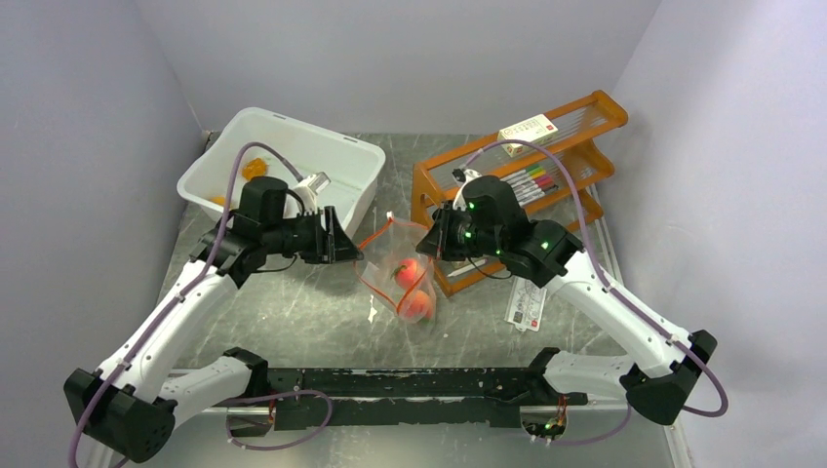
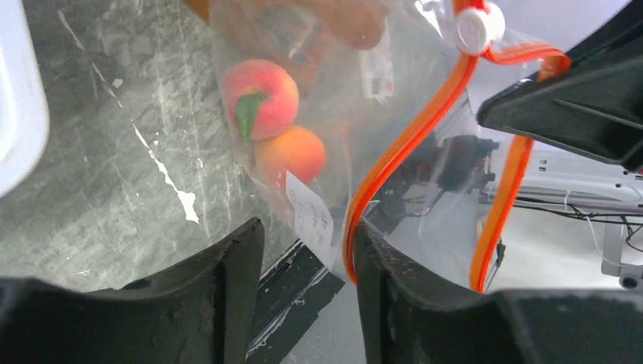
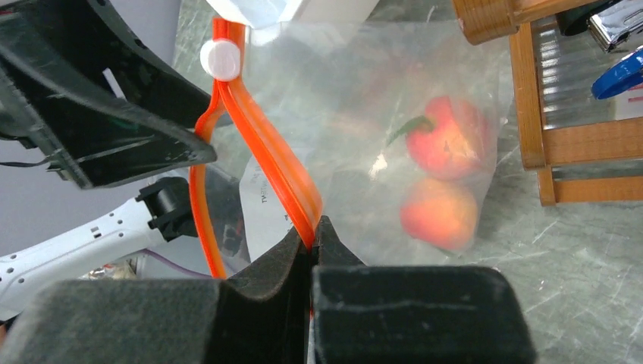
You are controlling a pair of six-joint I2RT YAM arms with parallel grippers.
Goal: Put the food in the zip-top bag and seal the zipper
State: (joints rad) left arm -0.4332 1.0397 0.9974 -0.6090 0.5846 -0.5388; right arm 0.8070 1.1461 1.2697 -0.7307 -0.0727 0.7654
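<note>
Pinching the zipper point(image 3: 267, 148) between closed pads, our right end effector point(image 3: 312, 231) grips the orange-red strip right at its fingertips. The white slider point(image 3: 220, 59) sits further out along the strip.

Left end effector point(image 2: 307, 239): fingers apart, gripping nothing. One run of the strip crosses the gap, close against one finger point(image 2: 394, 303).

Zip-top bag point(image 1: 385, 249): stretched between the two end effectors, with its mouth nearest them and partly parted. The body trails away towards the desk point(image 1: 293, 312), and a white label point(image 2: 311, 216) lies just ahead of the left fingertips.

Food point(image 2: 261, 98): two fruits, one peach-pink with a leaf and one orange, touching each other. Both are inside the bag, beyond both sets of fingertips. Something orange lies in the white tub point(image 1: 332, 146) behind the left end effector; we cannot tell whether it is food.

Handling, in our judgement: the film is thin, floppy and slippery, and the load is light but apt to roll and sag. The strip is the stiffest part, so we take hold there or at the slider, never on bare film.
</note>
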